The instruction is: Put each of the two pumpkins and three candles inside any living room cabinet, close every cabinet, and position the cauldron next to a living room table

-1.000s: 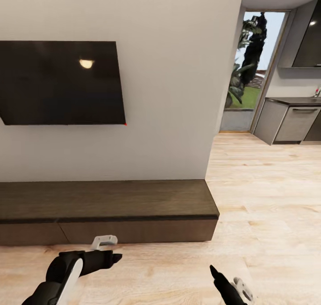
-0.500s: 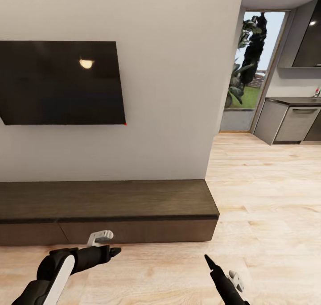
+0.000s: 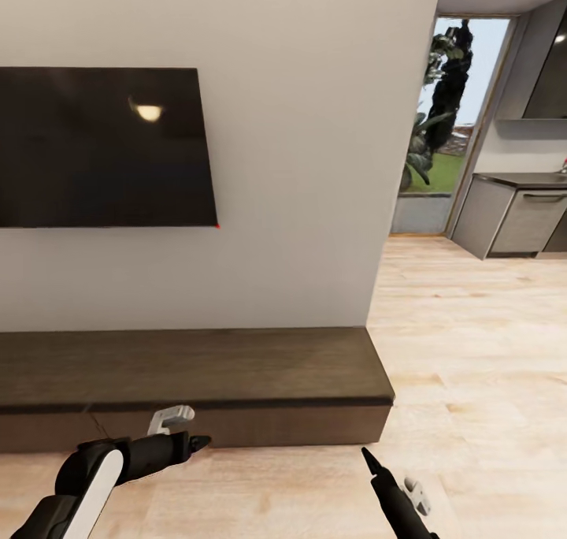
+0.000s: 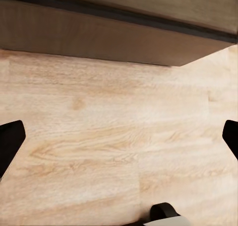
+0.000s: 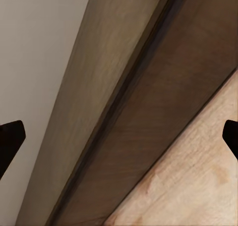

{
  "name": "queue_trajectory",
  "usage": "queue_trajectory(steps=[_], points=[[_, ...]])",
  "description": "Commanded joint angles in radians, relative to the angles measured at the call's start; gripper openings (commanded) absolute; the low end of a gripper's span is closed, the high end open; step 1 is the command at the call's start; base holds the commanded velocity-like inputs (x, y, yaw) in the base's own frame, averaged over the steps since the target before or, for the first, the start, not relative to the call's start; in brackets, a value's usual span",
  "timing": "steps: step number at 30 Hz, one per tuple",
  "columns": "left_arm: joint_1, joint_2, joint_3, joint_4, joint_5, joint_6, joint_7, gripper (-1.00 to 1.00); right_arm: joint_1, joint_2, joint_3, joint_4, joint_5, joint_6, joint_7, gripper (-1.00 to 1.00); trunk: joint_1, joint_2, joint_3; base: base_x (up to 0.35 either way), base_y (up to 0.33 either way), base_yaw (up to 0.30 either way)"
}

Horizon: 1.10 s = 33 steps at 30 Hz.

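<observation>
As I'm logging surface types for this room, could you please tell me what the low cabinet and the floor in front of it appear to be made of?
The cabinet looks like dark-brown wood or wood veneer with a matte finish: faint lengthwise grain, no glare.

The floor looks like pale wood planks or laminate, with clear grain, board seams and a soft sheen. Since this is a render, veneer versus solid wood cannot be told.

Cabinet (image 3: 236, 362) — dark matt wood grain; floor (image 3: 472, 342) — pale planks; TV screen (image 3: 102, 145) glossy black.
</observation>
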Motion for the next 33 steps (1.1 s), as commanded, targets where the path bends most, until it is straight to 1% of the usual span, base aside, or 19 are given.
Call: queue_trajectory(steps=[1,5,7,9,12,13,16,18,19,21,22,25,33], points=[[-0.001,0.000,0.001,0.000,-0.008,0.004,-0.009,1.00,-0.001,0.001,-0.003,0.002,-0.007,-0.002,0.004,1.00,0.001,0.000,-0.001,0.342,0.000,0.000],[-0.001,0.001,-0.001,-0.001,-0.008,0.004,-0.009,1.00,-0.001,-0.003,-0.005,0.002,-0.010,0.007,0.014,1.00,0.001,0.000,-0.001,0.264,0.000,0.000],[-0.001,0.000,-0.006,-0.001,-0.007,0.004,-0.009,1.00,-0.001,-0.004,-0.005,0.002,-0.028,0.008,0.017,1.00,0.001,0.000,-0.001,0.091,0.000,0.000],[-0.001,-0.001,-0.011,-0.003,-0.006,0.004,-0.009,1.00,-0.001,-0.004,-0.006,0.002,-0.080,0.009,0.020,1.00,0.001,0.000,-0.001,0.037,0.000,0.000],[-0.001,-0.002,-0.014,-0.004,-0.006,0.004,-0.010,1.00,-0.001,-0.006,-0.003,0.004,-0.184,0.009,0.023,1.00,0.001,0.000,-0.001,0.013,0.000,0.000],[-0.001,-0.002,-0.014,-0.005,-0.005,0.004,-0.010,1.00,-0.001,-0.006,-0.003,0.004,-0.210,0.009,0.023,1.00,0.001,0.000,-0.001,0.005,0.000,0.000],[-0.001,-0.002,-0.014,-0.005,-0.004,0.004,-0.011,1.00,-0.001,-0.007,0.000,0.004,-0.243,0.009,0.024,1.00,0.001,0.000,-0.001,0.003,0.000,0.000],[-0.001,-0.002,-0.015,-0.005,0.008,0.005,-0.011,1.00,-0.001,-0.007,0.001,0.004,-0.251,0.010,0.026,1.00,0.001,0.000,-0.001,0.001,0.000,0.000],[-0.001,-0.002,-0.015,-0.005,0.021,0.005,-0.011,1.00,-0.001,-0.007,0.002,0.004,-0.254,0.010,0.030,1.00,0.001,0.000,-0.001,0.000,0.000,0.000],[-0.001,0.001,-0.015,-0.006,0.064,0.005,-0.011,1.00,-0.001,-0.007,0.004,0.004,-0.258,0.015,0.061,1.00,0.008,-0.014,-0.007,0.000,0.000,0.000],[0.000,0.001,-0.015,-0.008,0.072,0.005,-0.011,1.00,-0.001,-0.007,0.004,0.005,-0.258,0.021,0.072,1.00,0.012,-0.021,-0.010,0.000,0.000,0.000],[0.000,0.002,-0.015,-0.012,0.082,0.005,-0.010,1.00,-0.001,-0.007,0.004,0.005,-0.258,0.033,0.086,1.00,0.024,-0.042,-0.020,0.000,0.000,0.000],[0.001,0.002,-0.016,-0.013,0.088,0.005,-0.011,1.00,-0.001,-0.005,0.004,0.004,-0.258,0.036,0.107,1.00,0.054,-0.098,-0.045,0.000,0.000,0.000]])
